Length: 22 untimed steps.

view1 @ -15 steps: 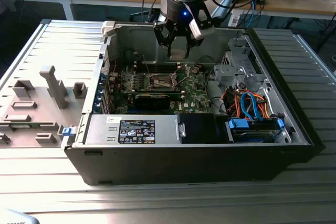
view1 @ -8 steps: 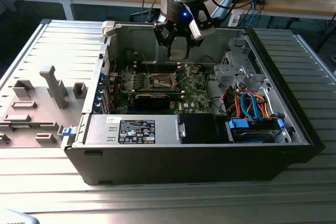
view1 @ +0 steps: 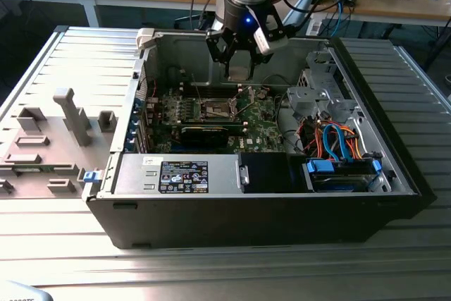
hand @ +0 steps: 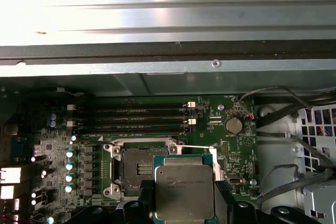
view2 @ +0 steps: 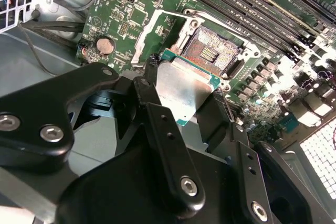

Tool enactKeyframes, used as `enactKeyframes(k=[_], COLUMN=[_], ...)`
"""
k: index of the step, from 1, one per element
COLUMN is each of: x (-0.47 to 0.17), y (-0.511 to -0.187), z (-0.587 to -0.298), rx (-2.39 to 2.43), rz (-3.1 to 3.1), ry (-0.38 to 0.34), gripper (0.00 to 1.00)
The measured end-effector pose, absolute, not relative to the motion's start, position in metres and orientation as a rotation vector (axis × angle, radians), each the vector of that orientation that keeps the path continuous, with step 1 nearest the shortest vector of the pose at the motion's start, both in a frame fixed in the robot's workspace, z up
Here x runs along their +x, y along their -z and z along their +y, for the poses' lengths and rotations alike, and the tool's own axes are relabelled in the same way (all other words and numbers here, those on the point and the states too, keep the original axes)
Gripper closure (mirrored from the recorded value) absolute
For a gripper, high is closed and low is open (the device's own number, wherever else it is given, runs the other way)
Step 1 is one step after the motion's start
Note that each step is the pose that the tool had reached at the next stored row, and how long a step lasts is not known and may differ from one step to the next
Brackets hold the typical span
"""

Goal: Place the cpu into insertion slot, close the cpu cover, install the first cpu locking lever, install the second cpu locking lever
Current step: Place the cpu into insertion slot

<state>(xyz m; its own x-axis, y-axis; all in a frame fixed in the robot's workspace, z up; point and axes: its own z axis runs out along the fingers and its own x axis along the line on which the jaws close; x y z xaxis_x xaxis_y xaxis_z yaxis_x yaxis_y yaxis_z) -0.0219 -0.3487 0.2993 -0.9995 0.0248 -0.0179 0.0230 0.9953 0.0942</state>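
Gripper (view1: 239, 70) hangs inside the computer case (view1: 246, 220), above the circuit board (hand: 239, 145), just beside the socket (hand: 137, 167), clamped on the chip (hand: 185, 192), which is not yet seated. Likely risks: coming down tilted or off-centre could damage the socket, and the raised lid (view2: 148, 32) beside the socket could snag the chip.

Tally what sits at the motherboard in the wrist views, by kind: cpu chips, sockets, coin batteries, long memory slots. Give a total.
cpu, gripped in the gripper: 1
insertion slot, uncovered: 1
coin battery: 1
memory slots: 8
Total: 11
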Motion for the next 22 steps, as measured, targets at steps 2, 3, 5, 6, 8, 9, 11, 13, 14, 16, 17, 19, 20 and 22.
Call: enactKeyframes(k=[2, 3, 5, 6, 8, 9, 11, 13, 14, 16, 17, 19, 20, 22], x=[-0.0219, -0.0219, -0.0219, -0.0219, -0.0219, -0.0219, -0.0219, -0.0219, -0.0219, -0.0219, -0.0219, -0.0219, -0.0219, -0.0219], y=[-0.2990, -0.2988, -0.2986, -0.2984, -0.2980, -0.2978, -0.2974, -0.2946, -0.2944, -0.2941, -0.2940, -0.2935, -0.2934, -0.2929], z=[-0.3487, -0.3487, -0.3487, -0.3487, -0.3487, -0.3487, -0.3487, -0.3487, -0.3487, -0.3487, -0.3487, -0.3487, -0.3487, -0.3487], rx=[0.037, 0.037, 0.037, 0.037, 0.037, 0.037, 0.037, 0.037, 0.037, 0.037, 0.037, 0.037, 0.037, 0.037], rz=[3.119, 3.119, 3.119, 3.119, 3.119, 3.119, 3.119, 3.119, 3.119, 3.119, 3.119, 3.119, 3.119, 3.119], ry=[-0.147, -0.147, -0.147, -0.147, -0.147, -0.147, -0.147, -0.147, -0.147, -0.147, -0.147, -0.147, -0.147, -0.147], gripper=[0.46, 0.46, 0.46, 0.46, 0.46, 0.46, 0.46, 0.46, 0.46, 0.46, 0.46, 0.46, 0.46, 0.46])
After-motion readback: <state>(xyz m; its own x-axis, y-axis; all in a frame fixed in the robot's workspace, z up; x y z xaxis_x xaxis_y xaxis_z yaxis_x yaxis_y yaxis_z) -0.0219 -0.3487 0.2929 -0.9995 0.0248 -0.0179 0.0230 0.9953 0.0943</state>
